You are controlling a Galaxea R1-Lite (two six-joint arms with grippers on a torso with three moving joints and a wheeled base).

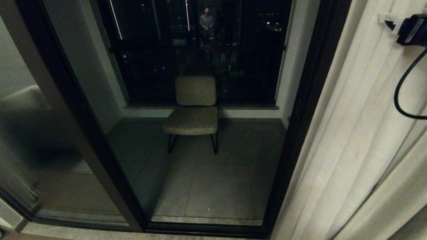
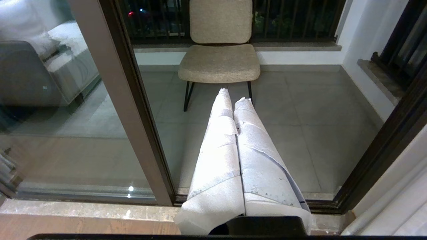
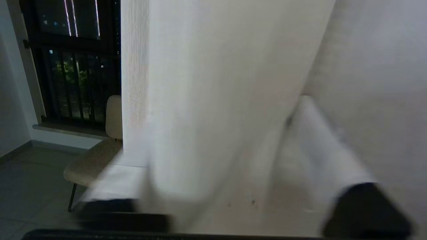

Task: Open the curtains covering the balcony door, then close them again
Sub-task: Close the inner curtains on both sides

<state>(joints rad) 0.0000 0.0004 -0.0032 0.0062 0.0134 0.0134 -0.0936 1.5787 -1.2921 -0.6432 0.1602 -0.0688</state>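
Note:
One cream curtain (image 1: 360,150) hangs bunched at the right, past the dark frame of the balcony door (image 1: 300,133), and the glass panes stand uncovered. My right gripper (image 1: 388,20) is high at the curtain's edge, with only its black body and cable showing in the head view. In the right wrist view a fold of the curtain (image 3: 206,100) lies between the white-wrapped fingers (image 3: 320,143) of the right gripper (image 3: 217,130), which stand apart; one finger is largely hidden by the fabric. My left gripper (image 2: 233,96) hangs low before the door sill, shut and empty.
A beige chair (image 1: 195,110) stands on the tiled balcony behind the glass, before a dark railing (image 1: 200,66). A person's reflection (image 1: 206,21) shows high in the pane. A sofa (image 2: 33,73) is mirrored at the left. The door sill (image 2: 100,210) runs along the floor.

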